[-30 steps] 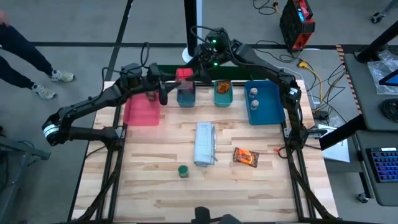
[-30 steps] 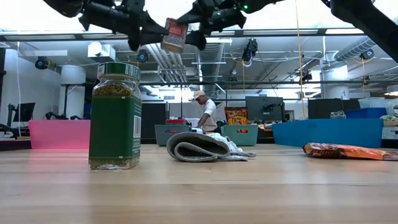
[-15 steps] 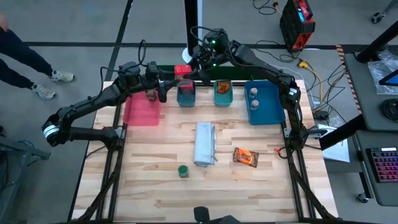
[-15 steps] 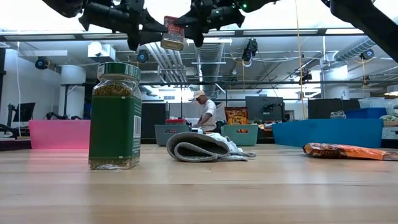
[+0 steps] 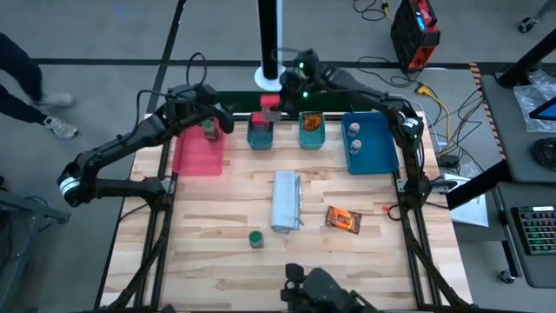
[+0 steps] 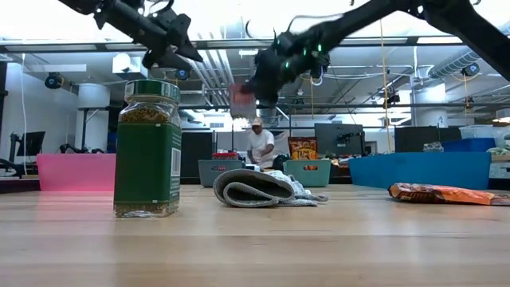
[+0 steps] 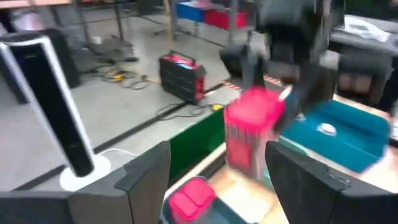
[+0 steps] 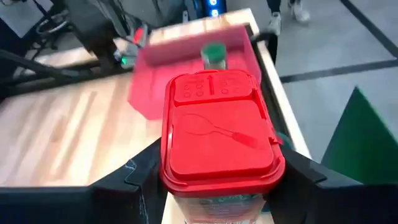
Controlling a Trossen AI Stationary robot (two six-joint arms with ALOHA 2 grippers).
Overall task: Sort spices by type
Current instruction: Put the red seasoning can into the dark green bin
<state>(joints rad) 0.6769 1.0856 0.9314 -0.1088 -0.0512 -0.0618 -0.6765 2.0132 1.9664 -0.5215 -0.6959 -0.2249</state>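
My right gripper (image 8: 222, 186) is shut on a small red box (image 5: 270, 103) and holds it over the grey-blue tray (image 5: 260, 136), where another red box (image 7: 191, 199) lies. My left gripper (image 5: 217, 122) is open and holds nothing, above the far right corner of the pink tray (image 5: 195, 156). A green-lidded jar (image 5: 209, 130) stands in that tray. Another green-lidded jar (image 5: 255, 238) stands on the table near its front, and a flat orange-red packet (image 5: 342, 219) lies to the right. Two pale-lidded jars (image 5: 354, 136) stand in the blue tray (image 5: 373, 156). My right gripper pinches the red box between its two fingers (image 8: 142, 180), on opposite sides just below the red lid (image 8: 171, 165). It comes from above, tipped well over at a slant. The box stands upright, lid up, lifted clear above the grey-blue tray.
A long grey-white folded bundle (image 5: 286, 200) lies mid-table. A teal tray (image 5: 311, 135) stands between the grey-blue and blue trays. Bare wood shows along the near and left parts of the table. A person (image 6: 257, 143) works in the room behind, and another walks past the table's far left (image 5: 17, 78).
My right gripper has carried the red box down and a little toward the table's right, toward the grey-blue tray. My left gripper has drawn back toward the left, away from the box, to the pink tray's far corner.
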